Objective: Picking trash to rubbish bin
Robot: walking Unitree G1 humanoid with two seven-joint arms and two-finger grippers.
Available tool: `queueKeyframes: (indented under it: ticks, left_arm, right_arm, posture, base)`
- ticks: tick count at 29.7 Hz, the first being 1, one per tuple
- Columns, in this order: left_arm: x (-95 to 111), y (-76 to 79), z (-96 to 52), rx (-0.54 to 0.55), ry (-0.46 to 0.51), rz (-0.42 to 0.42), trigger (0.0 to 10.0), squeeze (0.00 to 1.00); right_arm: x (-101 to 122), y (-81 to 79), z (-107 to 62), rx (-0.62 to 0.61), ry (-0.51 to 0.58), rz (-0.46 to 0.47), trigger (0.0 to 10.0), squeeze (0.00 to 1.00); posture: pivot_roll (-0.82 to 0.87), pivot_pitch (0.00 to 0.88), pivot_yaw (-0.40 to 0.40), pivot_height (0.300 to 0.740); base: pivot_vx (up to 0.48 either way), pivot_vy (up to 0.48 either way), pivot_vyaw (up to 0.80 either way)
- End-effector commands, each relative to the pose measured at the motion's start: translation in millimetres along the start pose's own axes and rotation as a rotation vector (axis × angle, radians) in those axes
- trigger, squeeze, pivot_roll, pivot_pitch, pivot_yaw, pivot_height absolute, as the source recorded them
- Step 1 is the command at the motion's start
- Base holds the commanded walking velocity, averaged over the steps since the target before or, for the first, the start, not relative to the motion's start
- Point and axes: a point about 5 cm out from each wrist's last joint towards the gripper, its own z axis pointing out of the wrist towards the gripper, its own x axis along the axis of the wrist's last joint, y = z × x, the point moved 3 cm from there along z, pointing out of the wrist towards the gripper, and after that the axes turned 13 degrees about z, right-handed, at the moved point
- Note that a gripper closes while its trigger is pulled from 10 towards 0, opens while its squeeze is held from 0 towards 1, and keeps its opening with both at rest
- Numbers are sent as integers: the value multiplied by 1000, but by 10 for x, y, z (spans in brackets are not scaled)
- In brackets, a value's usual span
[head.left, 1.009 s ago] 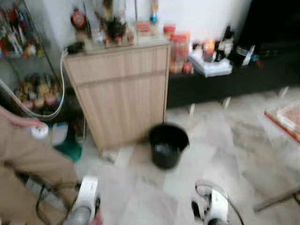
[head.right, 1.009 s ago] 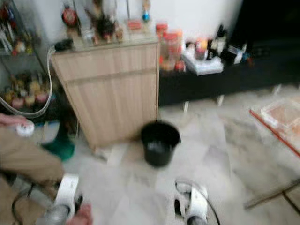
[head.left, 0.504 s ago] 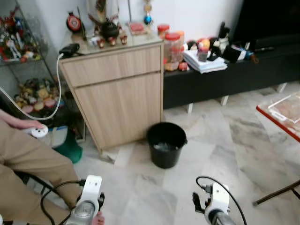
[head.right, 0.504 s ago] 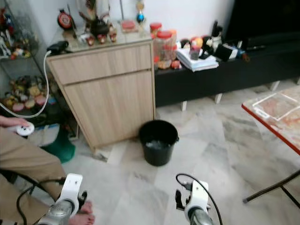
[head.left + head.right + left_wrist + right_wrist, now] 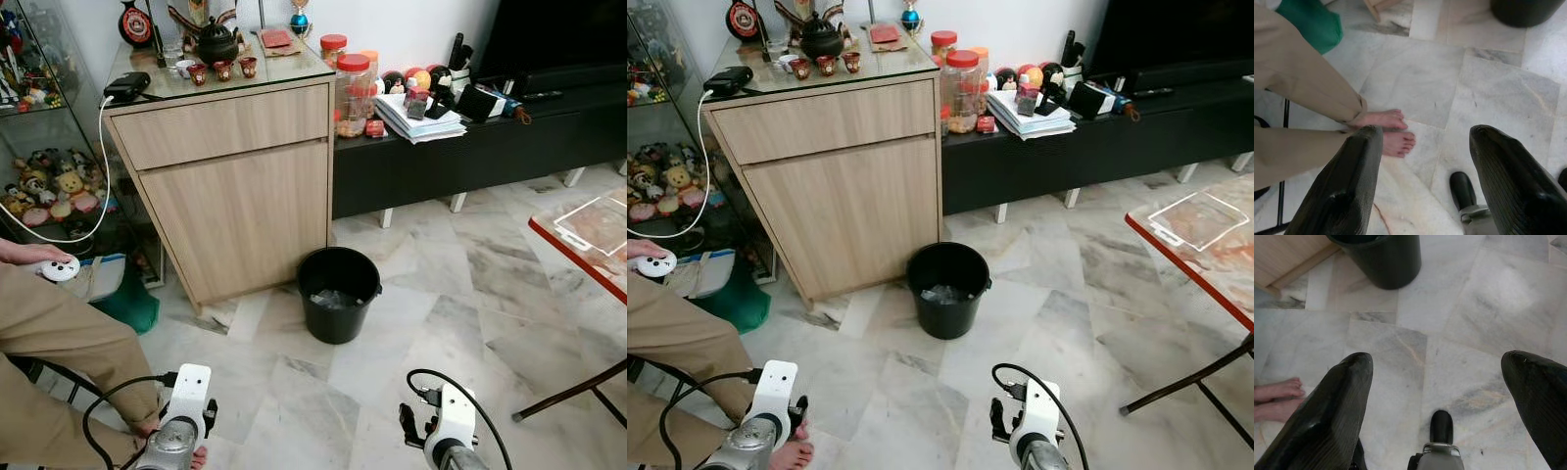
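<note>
- The rubbish bin (image 5: 338, 292), a black bucket, is stood on the marble floor (image 5: 460, 294) just beside the front corner of the wooden cabinet (image 5: 230, 186); some pale, crumpled rubbish is seen at its bottom, so it is judged to be in use as the drop point.
- No loose piece of trash can be made out on the bare floor before the robot, and neither claw is seen to carry any, so a search or a walk to the next piece is judged to be the step in hand.
- The left claw (image 5: 1422, 181) is held high over the floor with its two black fingers spread wide and nothing between them; it is probably kept ready rather than at work.
- The right claw (image 5: 1444, 416) is likewise held wide apart and empty, pointed down at the floor, with the bin near the far side of its view.
- A person's bare feet (image 5: 1388, 129) and beige trouser legs (image 5: 59, 343) are placed on the floor close to the left claw, so care on that side is judged to be needed.
- A white controller (image 5: 61, 268) is held in the person's hand (image 5: 29, 253).
- A low black bench (image 5: 470, 147) carrying jars and papers is set along the wall beyond the cabinet, and a red-edged table (image 5: 588, 240) stands well apart on the robot's right.
</note>
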Motion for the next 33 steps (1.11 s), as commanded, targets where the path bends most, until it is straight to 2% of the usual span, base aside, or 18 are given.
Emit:
queueKeyframes:
  ticks: [1, 4, 33]
  left_arm:
    - [-66, -52, -8, 17, -26, -3, 10000, 0]
    - [-84, -55, -12, 17, -30, -4, 10000, 0]
    - [-96, -46, -18, 23, -30, -25, 10000, 0]
  right_arm:
    - [19, -24, 8, 3, 8, 7, 10000, 0]
    - [4, -24, 6, 0, 1, 1, 10000, 0]
    - [-4, -42, 14, -6, -11, -11, 10000, 0]
  posture:
    - [-88, 0, -5, 740]
    - [-88, 0, -3, 740]
    - [-79, 0, -8, 740]
  base:
    - [0, 0, 0]
    - [0, 0, 0]
    - [0, 0, -788]
